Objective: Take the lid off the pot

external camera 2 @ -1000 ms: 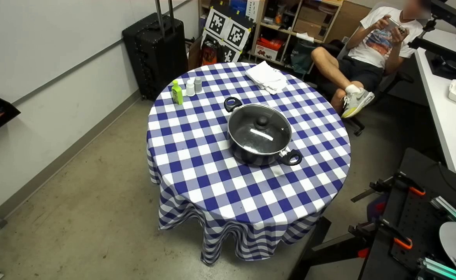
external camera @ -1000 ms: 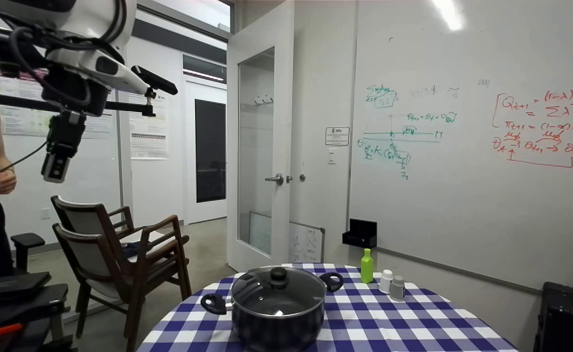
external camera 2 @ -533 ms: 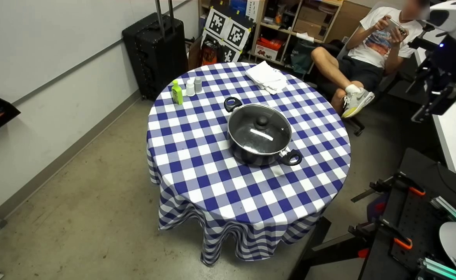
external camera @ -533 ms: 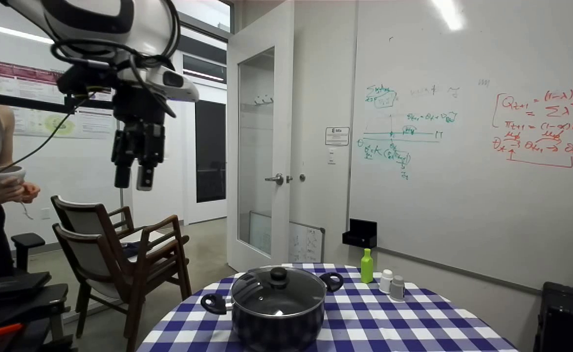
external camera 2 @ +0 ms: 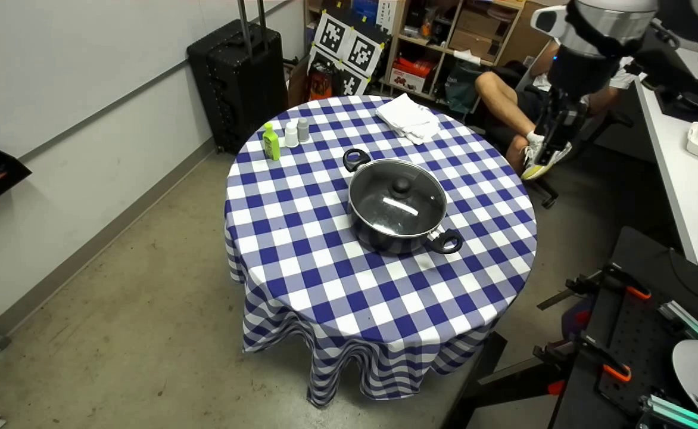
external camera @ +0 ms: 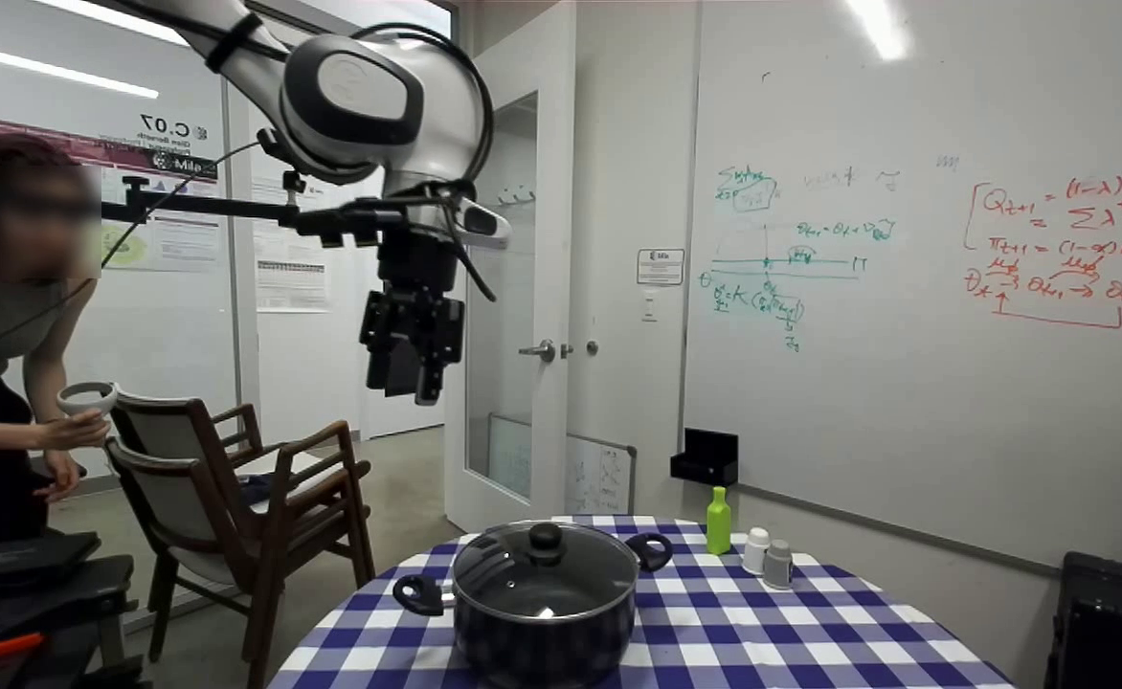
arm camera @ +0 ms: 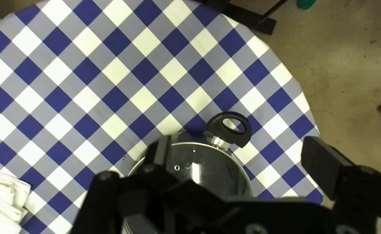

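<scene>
The dark pot [external camera: 547, 653] stands upright on the checked tablecloth, with a black handle on each side; it also shows in an exterior view [external camera 2: 379, 242]. The clear glass lid [external camera: 504, 574] with a metal rim and black centre knob [external camera: 546, 538] sits on the pot; it also shows in an exterior view [external camera 2: 379, 193]. My gripper [external camera: 408, 385] points down, high above the table's edge and well apart from the lid. In the wrist view, my gripper [arm camera: 237, 143] has its fingers wide apart with nothing between them. The lid [arm camera: 219, 172] lies below; its knob is hidden there behind the gripper.
A green bottle [external camera: 718, 522] and white and grey shakers [external camera: 755, 552] stand on the round table [external camera 2: 337, 292]. A white folded cloth [external camera 2: 407, 118] lies near its edge. A person sits beyond the table; another with a hand controller [external camera: 87, 396] stands behind the arm, near wooden chairs [external camera: 235, 488].
The arm has swung toward the table, its gripper turning to point down: rightward in an exterior view, leftward in an exterior view. The standing person has leaned over. Pot and lid have not moved.
</scene>
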`<state>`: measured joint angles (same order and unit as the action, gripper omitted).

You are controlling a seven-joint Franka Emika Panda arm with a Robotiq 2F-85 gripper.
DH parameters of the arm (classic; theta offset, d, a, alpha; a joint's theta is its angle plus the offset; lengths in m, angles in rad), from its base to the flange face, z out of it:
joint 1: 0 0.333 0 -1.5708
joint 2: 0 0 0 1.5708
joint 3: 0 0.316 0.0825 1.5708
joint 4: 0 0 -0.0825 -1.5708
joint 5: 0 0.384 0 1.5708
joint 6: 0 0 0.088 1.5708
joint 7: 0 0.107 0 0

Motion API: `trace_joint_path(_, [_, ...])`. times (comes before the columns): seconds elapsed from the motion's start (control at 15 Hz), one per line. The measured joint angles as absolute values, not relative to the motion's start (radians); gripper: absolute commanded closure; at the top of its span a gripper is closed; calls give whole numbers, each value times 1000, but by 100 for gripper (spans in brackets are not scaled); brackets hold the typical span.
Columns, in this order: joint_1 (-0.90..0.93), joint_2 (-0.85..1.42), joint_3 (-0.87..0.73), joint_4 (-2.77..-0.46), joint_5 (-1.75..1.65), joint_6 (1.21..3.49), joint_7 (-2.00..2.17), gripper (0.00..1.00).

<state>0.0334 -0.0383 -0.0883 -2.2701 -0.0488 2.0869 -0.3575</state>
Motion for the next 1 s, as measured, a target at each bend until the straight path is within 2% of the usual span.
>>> trace_joint_path(0.53, [-17, 406, -16, -1930, 65, 2145, -401, 0])
trace_joint_path(1.0, [-44, 661, 26, -1706, 58, 2154, -396, 0])
